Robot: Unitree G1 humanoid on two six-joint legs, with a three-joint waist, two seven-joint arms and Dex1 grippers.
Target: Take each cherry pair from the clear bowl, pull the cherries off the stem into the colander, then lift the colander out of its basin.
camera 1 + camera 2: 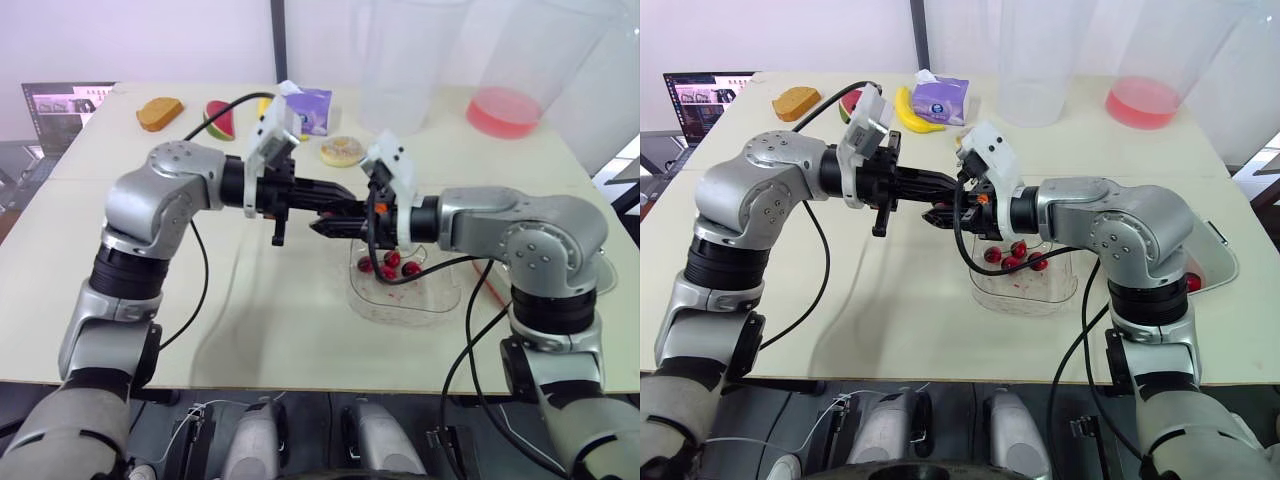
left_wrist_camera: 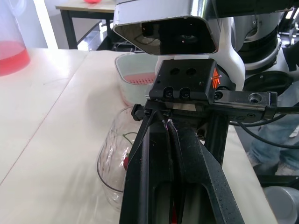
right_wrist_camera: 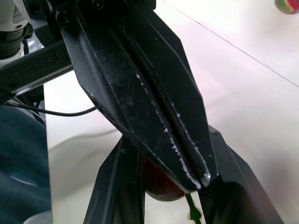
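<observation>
- On the left gripper: clenched shut, tips just beside a green stem.
- On the right gripper: grasping a cherry, above the clear bowl.

You are working in a robotics lab or test room, not a real kitchen. The pale table is laid out like a stage. Just off its far left corner an open laptop shows a lit screen. Along the table's far edge lie toy foods: a bread slice, a watermelon wedge, a banana and a doughnut, with a tissue pack among them. Tall clear plastic tubs stand at the table's far right, against a plain white wall. Beyond the table stands a second work table on dark legs.
</observation>
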